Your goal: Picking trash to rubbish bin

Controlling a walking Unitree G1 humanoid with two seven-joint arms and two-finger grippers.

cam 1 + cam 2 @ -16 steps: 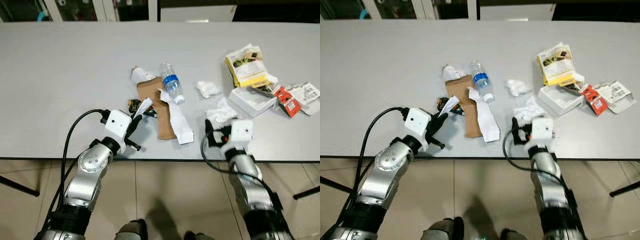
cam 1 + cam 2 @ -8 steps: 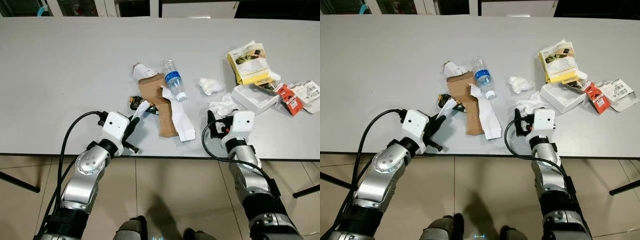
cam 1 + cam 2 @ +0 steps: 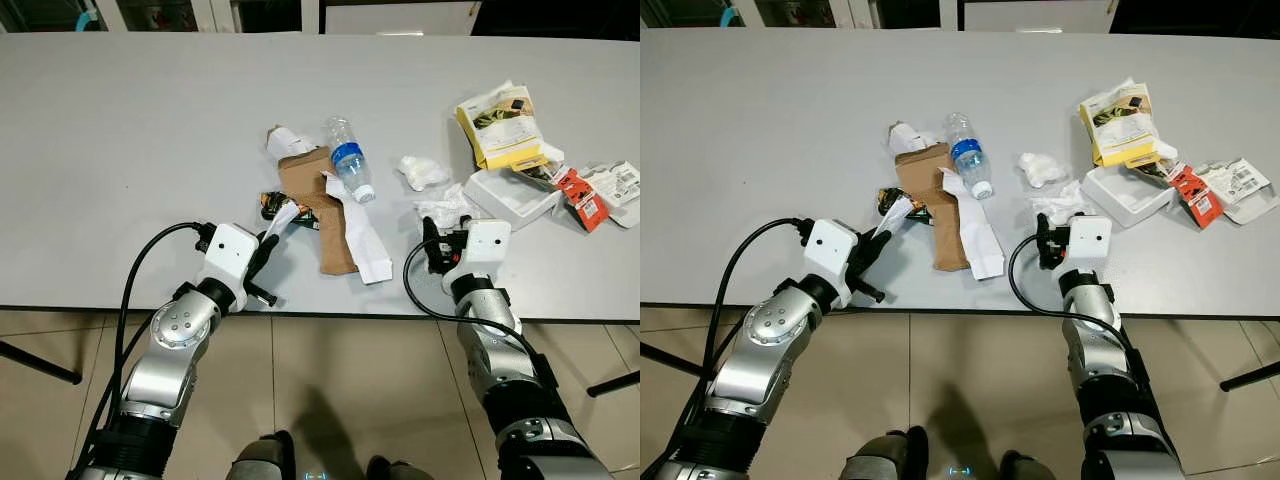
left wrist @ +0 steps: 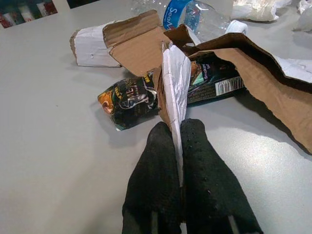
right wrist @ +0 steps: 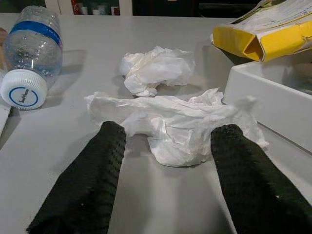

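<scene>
The right end effector rests low on the tabletop with its fingers spread wide, and the crumpled tissue lies directly ahead, between the tips, its long axis crosswise to them. The left end effector is pinched together on a cardboard flap, the snack wrapper just beyond.

White box crowds tissue; bottle well apart.
</scene>
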